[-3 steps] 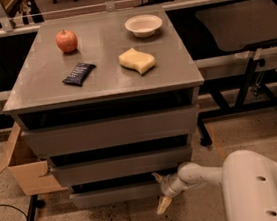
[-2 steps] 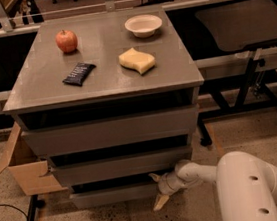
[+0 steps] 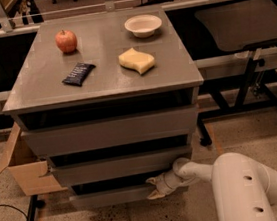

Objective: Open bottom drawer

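Pale two-finger gripper (image 3: 155, 187), fingers spread, has edged left to the upper edge of the narrow, flat-fronted grey bottom drawer (image 3: 114, 196); pull not yet evident.

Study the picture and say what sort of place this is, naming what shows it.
Probably a robotics test lab in an office-like room: props, an apple and a bowl, staged on a grey drawer cabinet, work desks behind, and the gripper at the front of the bottom drawer.

On the tabletop (image 3: 106, 83): apple (image 3: 66, 41) back-left, bowl (image 3: 143, 25) back-right, snack packet (image 3: 78, 73) left of the sponge (image 3: 136, 61). The gripper (image 3: 155, 188) is at the right front of the bottom drawer (image 3: 109, 197).
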Motion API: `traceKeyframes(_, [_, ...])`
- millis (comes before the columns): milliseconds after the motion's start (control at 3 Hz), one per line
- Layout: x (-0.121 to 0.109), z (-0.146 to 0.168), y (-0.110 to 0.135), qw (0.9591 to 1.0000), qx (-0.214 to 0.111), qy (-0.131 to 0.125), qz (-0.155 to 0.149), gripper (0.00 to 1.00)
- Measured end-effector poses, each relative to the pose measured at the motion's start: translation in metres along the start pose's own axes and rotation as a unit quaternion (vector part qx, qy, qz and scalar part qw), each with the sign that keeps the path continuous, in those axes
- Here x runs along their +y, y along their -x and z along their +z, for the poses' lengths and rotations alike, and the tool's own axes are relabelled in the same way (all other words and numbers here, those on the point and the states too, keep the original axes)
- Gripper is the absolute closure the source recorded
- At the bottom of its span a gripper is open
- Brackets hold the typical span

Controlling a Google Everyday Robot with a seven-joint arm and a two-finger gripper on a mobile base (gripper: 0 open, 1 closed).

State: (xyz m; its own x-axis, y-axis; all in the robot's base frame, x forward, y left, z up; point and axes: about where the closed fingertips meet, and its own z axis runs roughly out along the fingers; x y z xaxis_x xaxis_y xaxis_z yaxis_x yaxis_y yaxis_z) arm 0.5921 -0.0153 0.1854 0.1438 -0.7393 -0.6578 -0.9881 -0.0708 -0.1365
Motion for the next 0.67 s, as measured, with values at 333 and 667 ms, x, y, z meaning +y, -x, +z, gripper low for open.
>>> traceKeyframes(333, [0.019, -0.008, 0.012, 0.9997, -0.019, 0.014, 0.002, 0.85])
traceKeyframes(667, [0.045, -0.012, 0.012, 0.9982, -0.043, 0.028, 0.029, 1.0])
